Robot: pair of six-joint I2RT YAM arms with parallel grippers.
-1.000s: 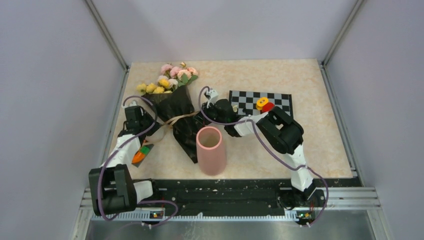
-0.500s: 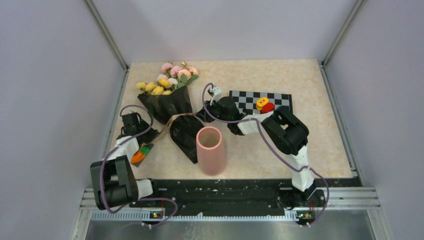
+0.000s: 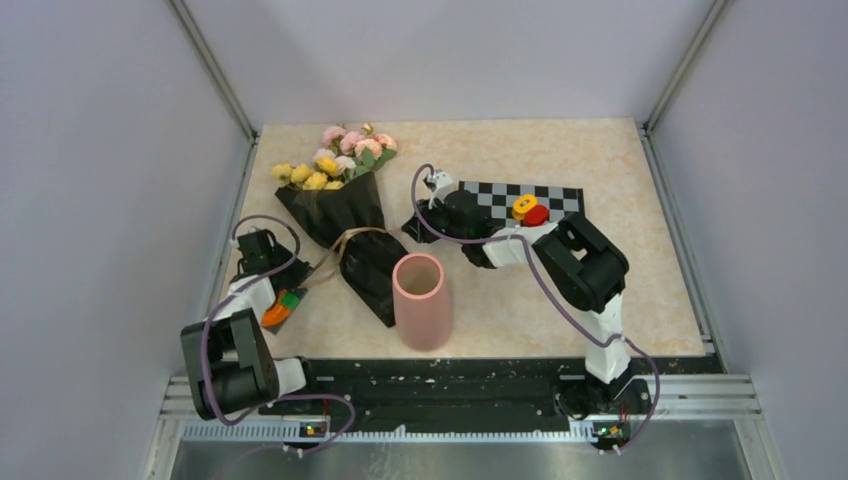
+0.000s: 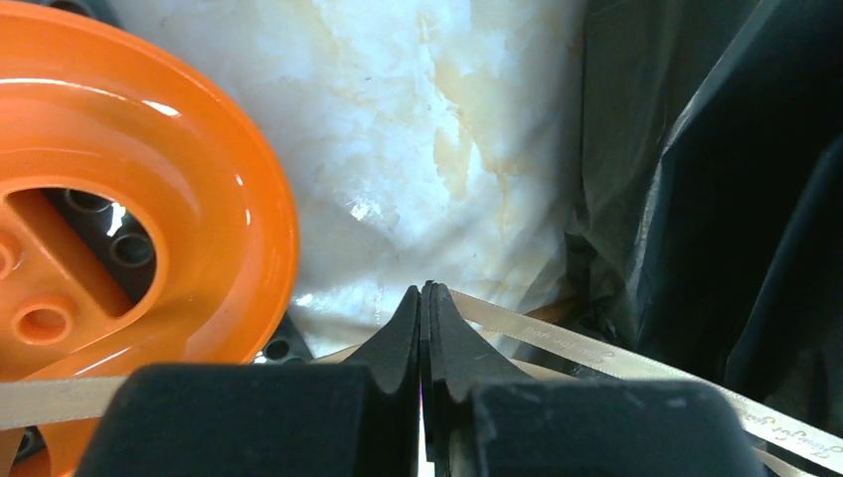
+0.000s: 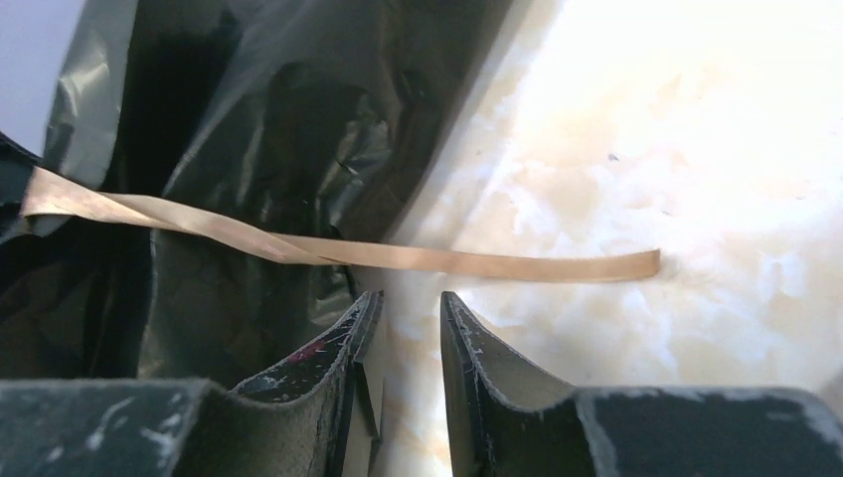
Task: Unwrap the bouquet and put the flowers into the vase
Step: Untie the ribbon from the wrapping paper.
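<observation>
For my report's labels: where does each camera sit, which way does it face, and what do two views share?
Top external: above and behind, facing down on table, bouquet, vase; both arms show.
Left wrist: faces tan ribbon and orange wheel; shut left gripper shows.
Right wrist: faces loose ribbon end; open right gripper shows.
Shared: wrist views both show ribbon, black wrapping.

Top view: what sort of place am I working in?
Probably a robot lab test cell: plain grey walls on metal framing, a checkerboard calibration mat on the table, and a mounting rail along its near edge.
</observation>
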